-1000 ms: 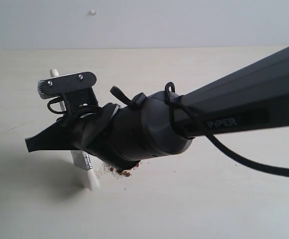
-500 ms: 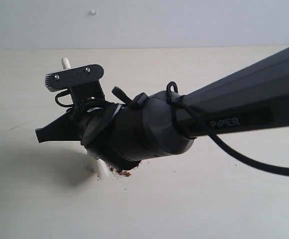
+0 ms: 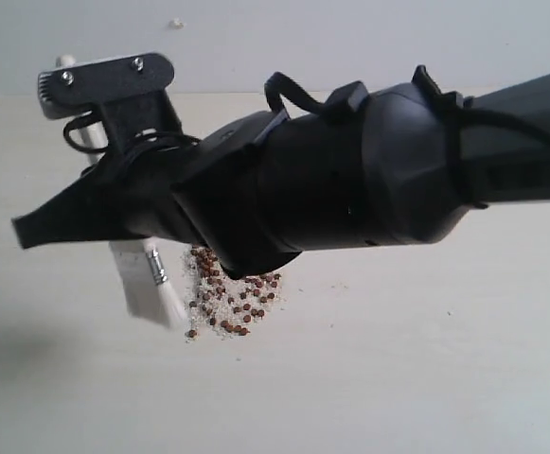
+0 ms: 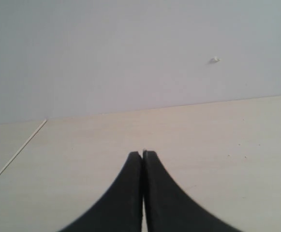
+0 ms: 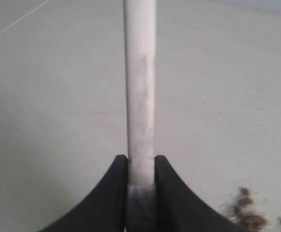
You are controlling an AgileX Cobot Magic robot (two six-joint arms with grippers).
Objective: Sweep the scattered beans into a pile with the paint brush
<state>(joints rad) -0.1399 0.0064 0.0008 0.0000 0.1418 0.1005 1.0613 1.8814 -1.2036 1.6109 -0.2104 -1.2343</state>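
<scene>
Pale wood fills the scene: your bench (image 3: pixel 426 378) runs back to its far edge, where a blank grey wall (image 3: pixel 350 38) rises. The beans (image 3: pixel 243 318) lie mixed with pale grit in one loose pile (image 3: pixel 220 288) on open bench, well away from that far edge. A few faint specks sit just apart from it, on the side away from the brush.

Your right pincer (image 5: pixel 140 162) is clamped on the paint brush (image 3: pixel 150 291), one jaw on each side of the handle (image 5: pixel 140 87), low down near the metal band. A grip that low looks meant to keep the head stiff, so the stroke pushes the beans rather than flexing over them. The brush hangs nearly upright, handle toward the far edge. Its white bristles (image 3: pixel 166 307) are just beside the pile, on the side where your left arm works. That placement suits a stroke driving stragglers inward. The bristles are lifted clear of the bench.

The right arm (image 3: pixel 350 180) reaches across the middle and hides part of the pile from the exterior view.

Your left pincer (image 4: pixel 142 154) has its jaws pressed together on nothing. It points at bare bench toward the far edge, well apart from the work, most likely parked there to keep the sweeping path free.

By my judgement the gathering is nearly done.
</scene>
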